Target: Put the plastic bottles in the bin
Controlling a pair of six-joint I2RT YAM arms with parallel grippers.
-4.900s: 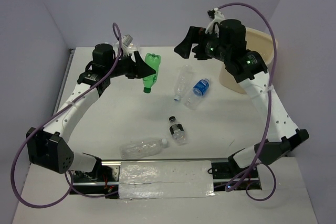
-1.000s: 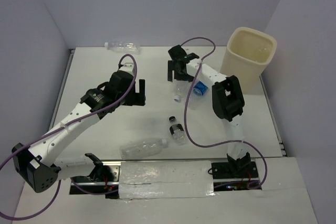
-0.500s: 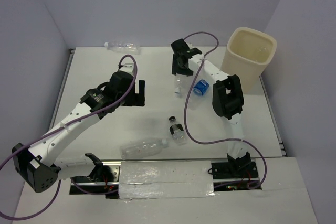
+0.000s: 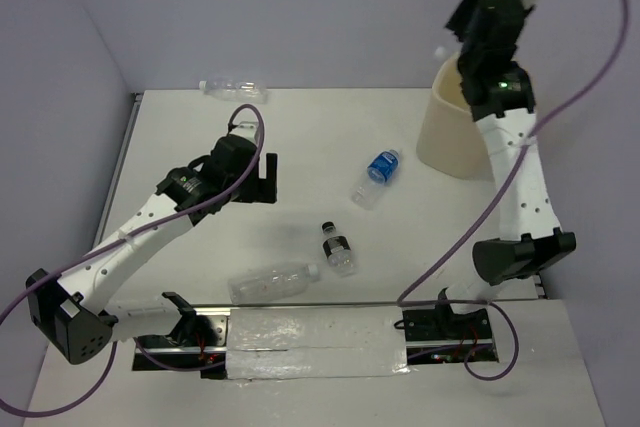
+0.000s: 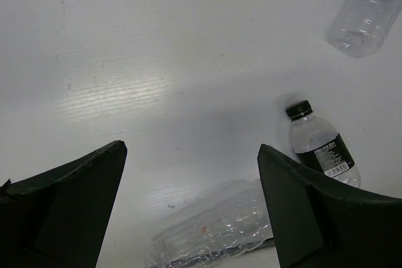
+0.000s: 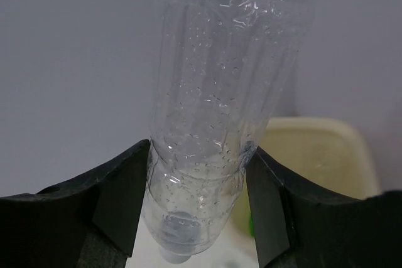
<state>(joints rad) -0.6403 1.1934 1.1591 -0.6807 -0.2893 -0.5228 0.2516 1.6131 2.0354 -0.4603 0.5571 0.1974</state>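
Observation:
My right gripper (image 6: 198,149) is shut on a clear plastic bottle (image 6: 213,105), held high above the cream bin (image 6: 320,155). In the top view that gripper (image 4: 472,27) hangs over the bin (image 4: 448,139), and the bottle's pale end (image 4: 442,51) shows beside it. Something green (image 6: 253,224) lies inside the bin. My left gripper (image 4: 262,179) hovers open over the table. Its wrist view (image 5: 191,149) looks down on a crinkled clear bottle (image 5: 213,230), a short dark-capped bottle (image 5: 317,149) and a blue-labelled bottle (image 5: 364,17).
On the table lie the blue-labelled bottle (image 4: 377,177), the short bottle (image 4: 338,247) and the crinkled one (image 4: 272,282) near the front edge. Another clear bottle (image 4: 232,88) rests against the back wall. The right arm hides part of the bin's rim.
The right gripper shut on the clear bottle in the table's middle and swung it up and right, above the bin. The left arm stayed put over the last second.

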